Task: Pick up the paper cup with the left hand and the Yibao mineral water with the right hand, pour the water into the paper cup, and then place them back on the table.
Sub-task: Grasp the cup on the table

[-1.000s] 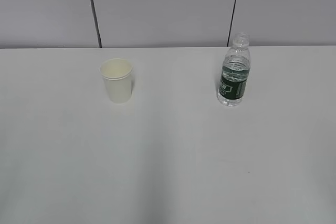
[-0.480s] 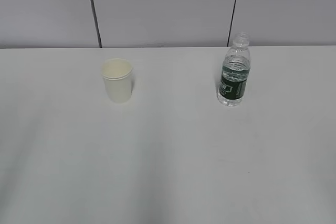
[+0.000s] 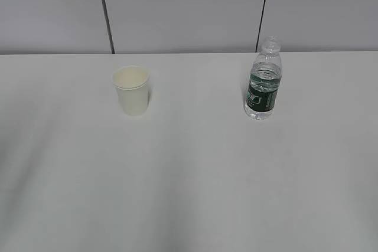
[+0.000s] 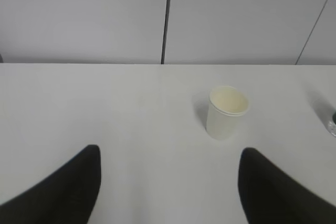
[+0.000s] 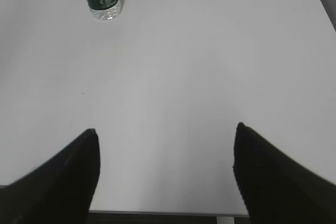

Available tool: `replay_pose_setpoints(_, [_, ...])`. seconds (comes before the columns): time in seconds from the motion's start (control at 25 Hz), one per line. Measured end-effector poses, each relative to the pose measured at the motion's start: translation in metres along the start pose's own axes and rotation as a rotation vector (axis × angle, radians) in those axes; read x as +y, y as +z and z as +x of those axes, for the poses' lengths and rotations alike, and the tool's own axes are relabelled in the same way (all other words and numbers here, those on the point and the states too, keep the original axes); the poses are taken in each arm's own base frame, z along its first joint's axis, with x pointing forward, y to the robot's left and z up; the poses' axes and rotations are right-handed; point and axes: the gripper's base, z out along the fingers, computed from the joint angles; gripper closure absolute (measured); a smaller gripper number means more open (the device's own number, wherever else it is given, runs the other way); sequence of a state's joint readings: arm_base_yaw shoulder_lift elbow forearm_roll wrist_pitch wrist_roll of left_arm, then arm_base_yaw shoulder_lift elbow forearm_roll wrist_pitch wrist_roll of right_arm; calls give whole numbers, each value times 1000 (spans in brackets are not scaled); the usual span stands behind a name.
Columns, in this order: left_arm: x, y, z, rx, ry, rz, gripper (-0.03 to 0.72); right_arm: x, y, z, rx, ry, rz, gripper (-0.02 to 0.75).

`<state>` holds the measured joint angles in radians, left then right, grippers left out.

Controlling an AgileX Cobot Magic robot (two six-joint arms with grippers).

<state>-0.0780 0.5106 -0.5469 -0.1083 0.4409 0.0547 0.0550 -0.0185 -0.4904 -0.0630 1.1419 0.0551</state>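
White surface (image 3: 189, 193) fills the frame. The paper cup (image 3: 132, 90) stands upper left, the Yibao mineral water (image 3: 263, 81) upper right, well apart. The left hand (image 4: 168, 182) and right hand (image 5: 165, 171) are spread wide, holding nothing. Each should come straight in and squeeze softly.

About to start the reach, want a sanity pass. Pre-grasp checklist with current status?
1. Paper cup upright on the table, mouth up: ok.
2. Yibao mineral water upright, no cap on its neck: ok.
3. Left tool open, nothing between its fingers: ok.
4. Right tool open, nothing held: ok.
5. Cup lined up with the left tool: not ok, it sits right of centre in the left wrist view.
6. Bottle lined up with the right tool: not ok, it is far off at the upper left in the right wrist view.
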Motion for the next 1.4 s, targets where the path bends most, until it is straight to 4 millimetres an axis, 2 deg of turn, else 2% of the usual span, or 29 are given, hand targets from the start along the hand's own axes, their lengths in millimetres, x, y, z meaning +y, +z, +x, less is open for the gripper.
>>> replay_pose_setpoints(0.44, [6, 65, -13, -83, 16, -37, 192, 0, 0, 0, 0, -2, 4, 153])
replay_pose_setpoints(0.72, [10, 112, -2, -43, 17, -54, 192, 0, 0, 0, 0, -2, 4, 153])
replay_pose_setpoints(1.0, [13, 158, 22, 17, 13, -65, 192, 0, 0, 0, 0, -2, 4, 153])
replay_pose_setpoints(1.16, [0, 180, 35, 12, 30, -20, 192, 0, 0, 0, 0, -2, 4, 153])
replay_pose_setpoints(1.4, [-31, 204, 61, 35, 74, 81, 192, 0, 0, 0, 0, -2, 4, 153])
